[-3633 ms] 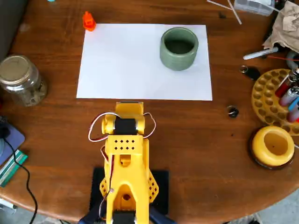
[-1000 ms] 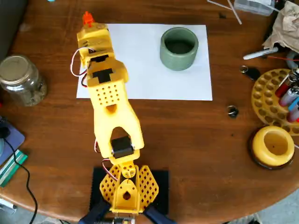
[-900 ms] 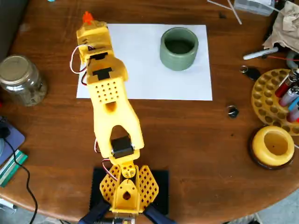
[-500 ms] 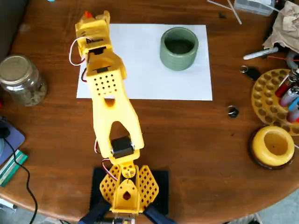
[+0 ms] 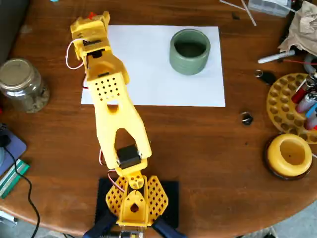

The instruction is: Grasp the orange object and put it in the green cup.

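Note:
In the overhead view the yellow arm reaches from its base at the bottom toward the top left. Its gripper [image 5: 91,19] is over the top left corner of the white paper [image 5: 158,74]. A tiny orange-red piece [image 5: 90,15] shows right at the gripper's tip, mostly covered by the yellow wrist. The jaws are hidden under the wrist, so I cannot tell whether they are closed on the piece. The sage green cup [image 5: 189,67] stands upright on the paper's top right part, well to the right of the gripper, and its dark inside looks empty.
A glass jar with a metal lid [image 5: 22,84] stands at the left. A round yellow holder [image 5: 290,156] and a perforated yellow tray with pens [image 5: 282,106] sit at the right edge. A marker [image 5: 275,58] and small dark bits lie right of the paper.

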